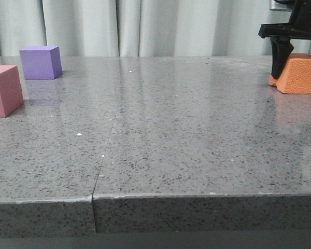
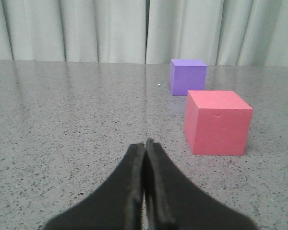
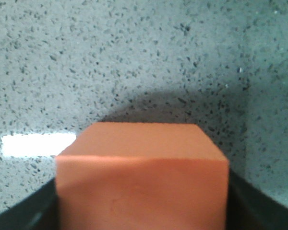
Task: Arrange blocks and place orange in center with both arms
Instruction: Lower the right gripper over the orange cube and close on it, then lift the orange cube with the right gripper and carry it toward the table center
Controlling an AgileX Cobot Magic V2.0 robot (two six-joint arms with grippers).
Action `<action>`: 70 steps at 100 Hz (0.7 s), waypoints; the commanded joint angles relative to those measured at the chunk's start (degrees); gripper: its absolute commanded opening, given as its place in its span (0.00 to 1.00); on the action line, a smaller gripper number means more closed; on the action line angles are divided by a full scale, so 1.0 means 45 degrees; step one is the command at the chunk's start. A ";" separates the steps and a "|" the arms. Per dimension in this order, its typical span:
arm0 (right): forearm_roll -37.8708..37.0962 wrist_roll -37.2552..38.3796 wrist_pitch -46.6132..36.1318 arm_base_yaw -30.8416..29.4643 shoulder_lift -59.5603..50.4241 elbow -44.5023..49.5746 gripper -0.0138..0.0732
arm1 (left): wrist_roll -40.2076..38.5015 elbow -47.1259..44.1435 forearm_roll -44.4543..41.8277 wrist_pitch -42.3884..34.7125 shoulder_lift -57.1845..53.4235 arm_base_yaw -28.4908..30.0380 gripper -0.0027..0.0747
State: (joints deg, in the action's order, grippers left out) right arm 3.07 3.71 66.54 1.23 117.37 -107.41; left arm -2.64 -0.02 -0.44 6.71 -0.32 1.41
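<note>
The orange cube (image 1: 300, 73) rests at the table's far right. My right gripper (image 1: 299, 70) comes down over it, one black finger (image 1: 279, 59) against its left face. In the right wrist view the orange cube (image 3: 142, 182) fills the space between both fingers (image 3: 29, 211), which press its sides; my right gripper (image 3: 142, 211) is shut on it. The pink cube (image 1: 4, 91) and the purple cube (image 1: 40, 62) stand at the far left. My left gripper (image 2: 144, 142) is shut and empty, low over the table, short of the pink cube (image 2: 217, 122) and the purple cube (image 2: 187, 76). It is out of the front view.
The grey speckled table (image 1: 155, 135) has a seam (image 1: 106, 155) running front to back left of the middle. Its front edge is near the camera. A pale curtain (image 1: 145, 26) hangs behind the table.
</note>
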 commanded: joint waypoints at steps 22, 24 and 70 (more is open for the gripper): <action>-0.0037 -0.0102 -0.0370 -0.0036 -0.0770 -0.0380 0.46 | -0.0044 -0.0520 0.0098 -0.0961 -0.0365 0.0002 0.01; 0.0068 -0.0075 -0.0370 -0.0036 -0.0770 -0.0380 0.46 | -0.0044 -0.0520 0.0098 -0.0961 -0.0365 0.0002 0.01; 0.1300 0.1297 0.1855 0.1303 -0.0814 -0.2569 0.46 | -0.0044 -0.0520 0.0098 -0.0961 -0.0365 0.0002 0.01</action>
State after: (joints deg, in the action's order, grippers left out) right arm 8.22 7.29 70.74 4.85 117.37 -115.53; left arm -2.64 -0.02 -0.44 6.71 -0.32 1.41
